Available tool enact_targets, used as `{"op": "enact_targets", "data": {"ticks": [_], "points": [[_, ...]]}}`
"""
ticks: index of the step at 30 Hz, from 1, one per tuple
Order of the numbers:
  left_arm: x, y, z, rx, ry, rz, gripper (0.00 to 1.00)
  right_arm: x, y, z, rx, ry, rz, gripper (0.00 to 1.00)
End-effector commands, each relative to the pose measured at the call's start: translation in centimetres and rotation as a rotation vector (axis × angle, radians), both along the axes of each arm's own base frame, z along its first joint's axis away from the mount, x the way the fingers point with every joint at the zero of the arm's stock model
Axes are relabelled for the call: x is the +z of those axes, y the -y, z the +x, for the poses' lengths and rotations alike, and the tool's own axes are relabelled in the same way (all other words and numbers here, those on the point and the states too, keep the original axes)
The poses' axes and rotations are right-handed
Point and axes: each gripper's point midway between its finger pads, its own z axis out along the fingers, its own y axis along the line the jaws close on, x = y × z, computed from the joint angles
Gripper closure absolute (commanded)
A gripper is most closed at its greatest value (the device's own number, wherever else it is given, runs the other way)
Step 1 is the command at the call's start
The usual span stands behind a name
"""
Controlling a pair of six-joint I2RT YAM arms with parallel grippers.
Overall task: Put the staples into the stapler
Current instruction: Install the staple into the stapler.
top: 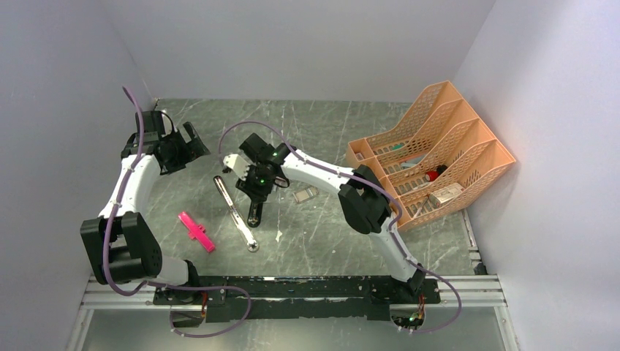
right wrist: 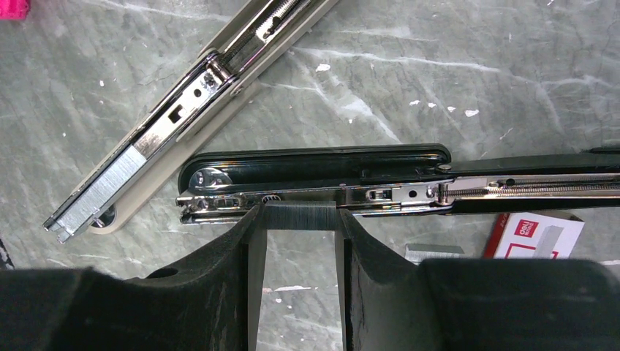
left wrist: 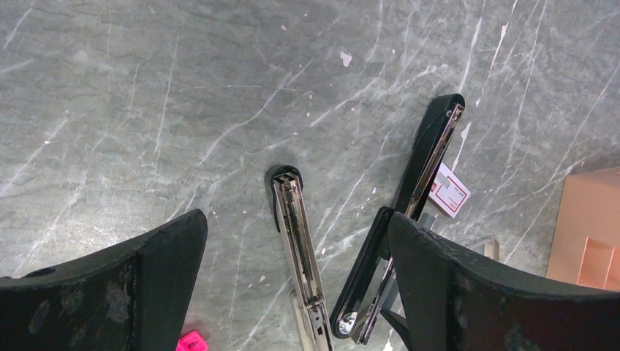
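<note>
The black stapler [right wrist: 314, 162] lies flipped open on the table, its chrome rail [right wrist: 409, 194] facing up. My right gripper [right wrist: 300, 217] is shut on a short strip of staples [right wrist: 300, 216], holding it end to end against the near edge of the rail. From above, the right gripper [top: 256, 189] sits over the stapler [top: 254, 214]. A second loose strip [right wrist: 435, 252] and the red-and-white staple box [right wrist: 537, 234] lie beside it. My left gripper [left wrist: 298, 223] hangs open over the table with nothing between its fingers, back left of the stapler [left wrist: 428, 157].
A silver-grey stapler [top: 234, 212] lies open to the left of the black one, with staples in its channel [right wrist: 95, 194]. A pink cross-shaped piece [top: 196, 232] lies near the left arm. An orange file rack [top: 431, 157] stands at the right.
</note>
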Motion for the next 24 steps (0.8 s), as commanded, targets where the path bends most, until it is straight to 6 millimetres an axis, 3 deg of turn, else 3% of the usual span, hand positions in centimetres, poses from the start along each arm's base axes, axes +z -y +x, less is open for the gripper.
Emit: {"op": "enact_targets", "data": {"ticks": [1,24], "points": [[0.57,-0.54,0.10,0.020,0.008,0.003,0.02,0.65,-0.83,0.55,-0.004,0.030,0.016,0.90],[0.72,-0.32,0.13,0.010,0.015,-0.005,0.02,0.03,-1.25,0.81,-0.006,0.036,0.020,0.90]]}}
